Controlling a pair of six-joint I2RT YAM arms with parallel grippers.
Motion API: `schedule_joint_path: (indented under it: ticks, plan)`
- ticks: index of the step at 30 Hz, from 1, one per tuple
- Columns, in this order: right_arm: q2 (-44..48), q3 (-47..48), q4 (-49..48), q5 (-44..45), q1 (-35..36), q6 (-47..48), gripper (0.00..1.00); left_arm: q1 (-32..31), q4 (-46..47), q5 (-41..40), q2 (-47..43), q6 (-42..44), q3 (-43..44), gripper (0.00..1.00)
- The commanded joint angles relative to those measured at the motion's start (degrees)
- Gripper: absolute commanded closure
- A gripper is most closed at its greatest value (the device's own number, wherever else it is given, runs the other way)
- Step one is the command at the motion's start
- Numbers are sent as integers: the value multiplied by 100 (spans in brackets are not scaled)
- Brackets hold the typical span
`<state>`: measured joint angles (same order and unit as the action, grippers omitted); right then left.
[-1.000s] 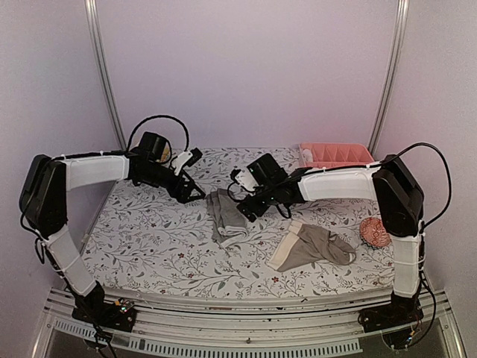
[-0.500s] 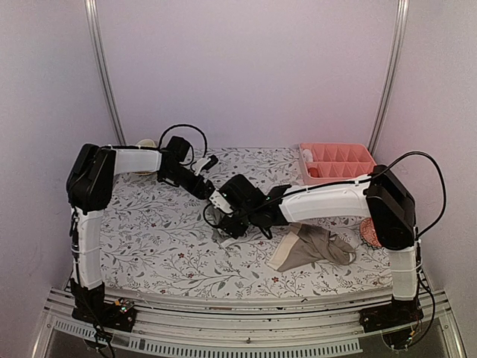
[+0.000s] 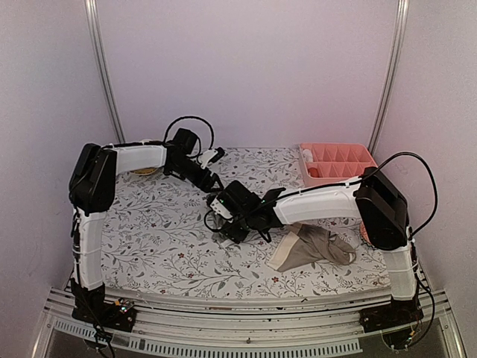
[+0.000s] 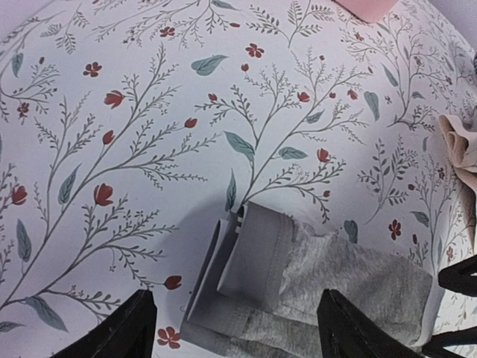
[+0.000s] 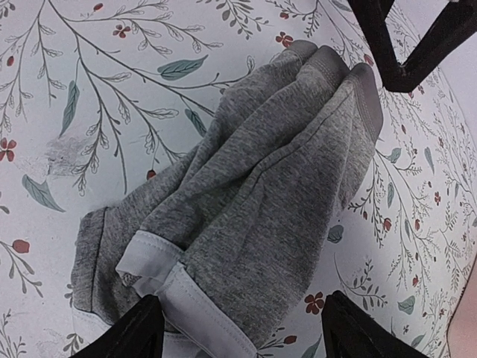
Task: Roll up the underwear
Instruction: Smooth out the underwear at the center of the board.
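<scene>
I'd call this early-to-mid on the job. The grey briefs (image 5: 246, 186) sit mid-table, folded over into a chunky bundle with the white-edged band at one end, but it looks bunched to me, not a proper tight roll. The taupe briefs (image 3: 313, 246) lie loose off to the right, nearer the front edge, not started. Over the grey bundle the right gripper (image 5: 242, 332) hovers with fingers spread wide, gripping nothing. Just on the far side, the left gripper (image 4: 235, 328) is spread wide and empty too. Count: two briefs, two grippers, one pink tray (image 3: 337, 160) back right. I can't really tell if any fingertips touch cloth.
</scene>
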<state>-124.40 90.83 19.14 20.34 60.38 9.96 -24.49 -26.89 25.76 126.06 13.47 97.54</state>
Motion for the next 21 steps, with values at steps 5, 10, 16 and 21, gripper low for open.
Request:
schedule_joint_path:
  ticks: [5, 10, 16, 21]
  plan:
    - [-133, 196, 20, -157, 48, -74, 26, -245, 16, -986, 335, 275, 249, 26]
    - [-119, 244, 12, -182, 95, -64, 23, -348, 17, -1286, 427, 377, 241, 26]
    - [-246, 365, 88, -116, 118, -43, 23, -390, 180, -1897, 446, 527, 78, 29]
    - [-414, 493, 146, 134, 121, 9, 23, -390, 320, -2037, 389, 617, -145, 29]
